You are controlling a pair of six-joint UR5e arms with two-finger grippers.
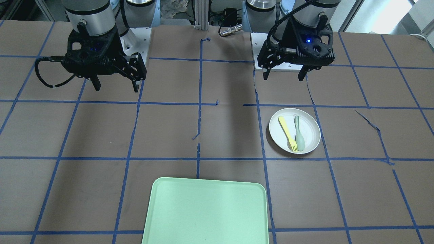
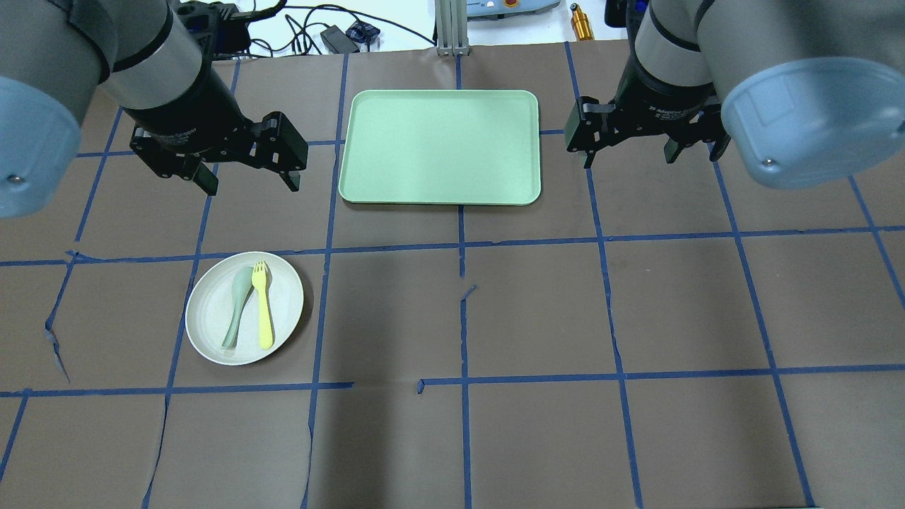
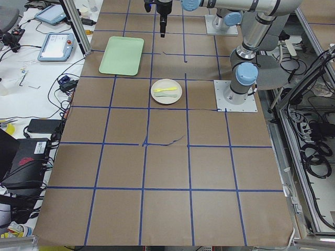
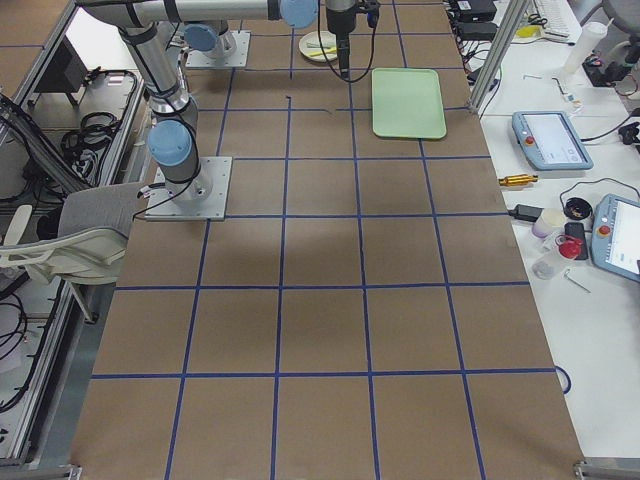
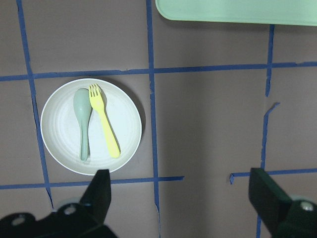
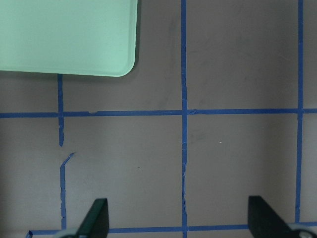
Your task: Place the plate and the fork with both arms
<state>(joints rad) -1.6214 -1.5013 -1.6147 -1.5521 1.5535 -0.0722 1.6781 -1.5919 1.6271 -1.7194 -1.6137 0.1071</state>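
Brown paper-covered desk [image 2: 537, 311] gridded with blue tape [image 2: 530, 242]
The black left end effector [image 2: 251, 184] and right end effector [image 2: 628, 159] are held spread apart above it.

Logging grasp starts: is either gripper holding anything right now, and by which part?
Nothing is held. The left gripper and right gripper are both open; the fork lies on the plate.

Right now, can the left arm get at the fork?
Probably yes. The fork lies uncovered on the plate, and the left gripper hangs open nearby with nothing between. The spoon lies close beside the fork, which may crowd a grasp.
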